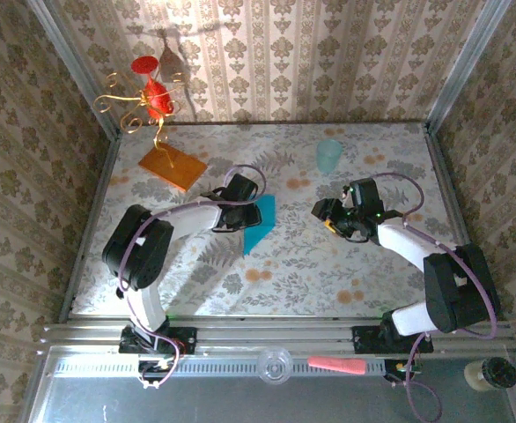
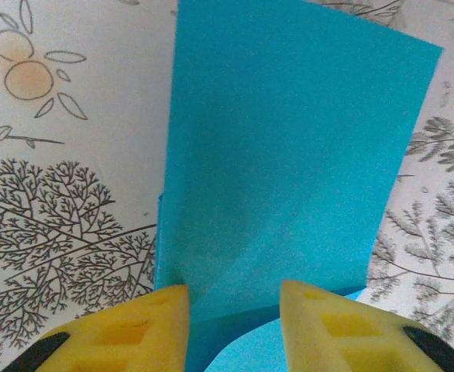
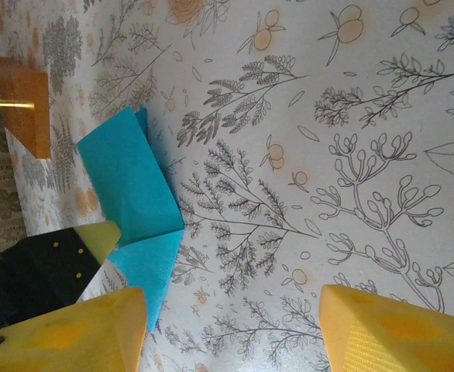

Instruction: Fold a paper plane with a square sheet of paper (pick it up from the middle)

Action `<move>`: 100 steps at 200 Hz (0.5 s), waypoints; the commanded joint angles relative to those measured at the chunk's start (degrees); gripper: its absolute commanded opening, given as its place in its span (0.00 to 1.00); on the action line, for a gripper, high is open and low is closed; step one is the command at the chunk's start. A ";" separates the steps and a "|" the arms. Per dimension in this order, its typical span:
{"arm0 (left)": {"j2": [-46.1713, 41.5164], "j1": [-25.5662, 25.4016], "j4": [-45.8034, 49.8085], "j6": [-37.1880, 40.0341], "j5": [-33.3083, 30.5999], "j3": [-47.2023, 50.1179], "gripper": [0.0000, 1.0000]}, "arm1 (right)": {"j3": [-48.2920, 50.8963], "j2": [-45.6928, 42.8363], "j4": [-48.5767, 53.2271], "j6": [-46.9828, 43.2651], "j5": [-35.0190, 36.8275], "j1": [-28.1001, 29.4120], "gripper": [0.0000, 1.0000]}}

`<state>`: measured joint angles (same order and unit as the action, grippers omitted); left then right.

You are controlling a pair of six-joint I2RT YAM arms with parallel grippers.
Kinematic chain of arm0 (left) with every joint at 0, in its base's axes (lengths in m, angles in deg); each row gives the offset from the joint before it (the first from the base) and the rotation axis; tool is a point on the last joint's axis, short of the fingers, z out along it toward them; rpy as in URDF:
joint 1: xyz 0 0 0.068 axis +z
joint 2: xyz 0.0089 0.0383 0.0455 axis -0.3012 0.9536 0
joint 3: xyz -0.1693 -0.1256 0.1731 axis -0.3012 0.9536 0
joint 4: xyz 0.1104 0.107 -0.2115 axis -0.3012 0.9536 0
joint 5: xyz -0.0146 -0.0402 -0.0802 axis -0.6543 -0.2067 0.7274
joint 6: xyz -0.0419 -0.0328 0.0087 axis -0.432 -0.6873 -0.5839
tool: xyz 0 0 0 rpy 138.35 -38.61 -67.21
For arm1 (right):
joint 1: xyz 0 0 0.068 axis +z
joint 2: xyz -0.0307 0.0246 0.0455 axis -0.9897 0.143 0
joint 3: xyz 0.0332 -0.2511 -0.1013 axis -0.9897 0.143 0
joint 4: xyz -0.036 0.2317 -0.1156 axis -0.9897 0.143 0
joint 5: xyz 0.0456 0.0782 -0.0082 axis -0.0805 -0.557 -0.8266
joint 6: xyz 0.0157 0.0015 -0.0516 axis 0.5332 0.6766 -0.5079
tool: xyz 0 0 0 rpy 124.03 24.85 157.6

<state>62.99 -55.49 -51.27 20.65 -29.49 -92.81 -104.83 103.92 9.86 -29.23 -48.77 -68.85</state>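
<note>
The raised flap of the square sheet of paper (image 2: 281,155) should be pressed flat squarely by the left pincer (image 2: 235,301), half-open astride it; the right pincer (image 3: 231,298) hangs wide, empty.

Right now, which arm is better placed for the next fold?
Left. The left gripper is at the paper, fingers either side of it; the right gripper hangs open over the table, apart from the paper.

Covered and cropped
From above, the left gripper (image 1: 247,210) covers one side of the square sheet of paper (image 1: 260,227); at the left wrist, its near end runs off the bottom edge.
</note>
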 commanded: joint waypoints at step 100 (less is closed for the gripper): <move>2.38 3.63 -3.91 -1.94 9.50 3.34 0.33 | -7.53 10.51 1.32 -0.70 -5.84 7.26 0.61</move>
<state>64.34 -52.64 -54.42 19.99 -24.00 -90.76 -109.44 111.74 9.89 -29.23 -51.92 -63.36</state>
